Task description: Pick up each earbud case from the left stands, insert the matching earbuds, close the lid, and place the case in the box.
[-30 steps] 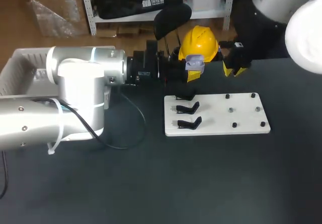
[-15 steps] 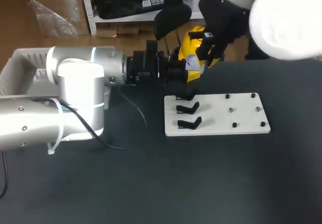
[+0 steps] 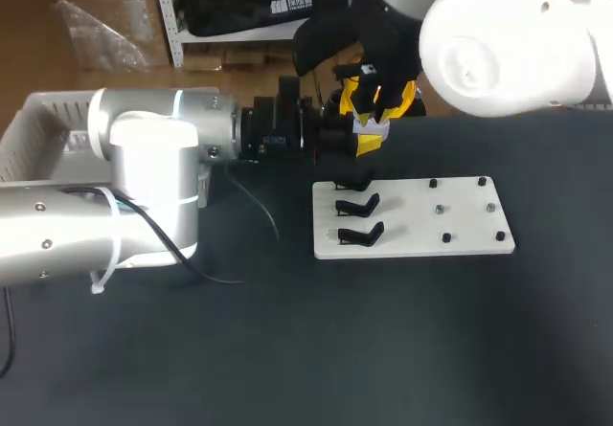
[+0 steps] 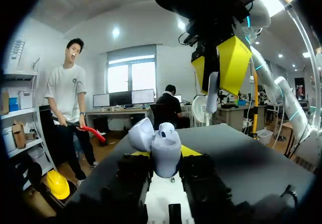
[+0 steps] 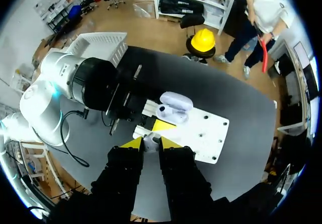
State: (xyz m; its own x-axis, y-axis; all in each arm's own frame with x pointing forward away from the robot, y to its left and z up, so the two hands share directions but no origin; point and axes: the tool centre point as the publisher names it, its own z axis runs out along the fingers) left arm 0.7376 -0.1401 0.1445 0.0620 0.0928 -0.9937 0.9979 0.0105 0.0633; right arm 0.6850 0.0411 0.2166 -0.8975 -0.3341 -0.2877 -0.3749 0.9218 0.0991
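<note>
The dark counter [image 3: 383, 349] fills most of the head view. The left arm [image 3: 144, 187] is the big silver thing coming in from the left side and reaching toward the middle of the far edge. The right arm [image 3: 498, 33] drops in from the far right corner and ends up right over the same spot.

A white slatted box [image 3: 29, 129] sits at the far left of the counter, well apart from the action. A white board [image 3: 460, 225] lies flat right of centre, with black stands [image 3: 362, 235] along its left edge and a few small pegs on the right half.

The left hand [image 3: 367, 142] is clamped on the lavender earbud case [image 4: 165, 151], one finger on each side, holding it up off the counter just beyond the board's far left corner. The lid [image 4: 141, 133] is flipped open.

The right hand [image 5: 150, 144] hangs just above the open case, yellow tips pointing down. It's pinched nearly closed on a small white earbud [image 4: 212, 90], which sticks out below the tips but isn't touching the case.
</note>
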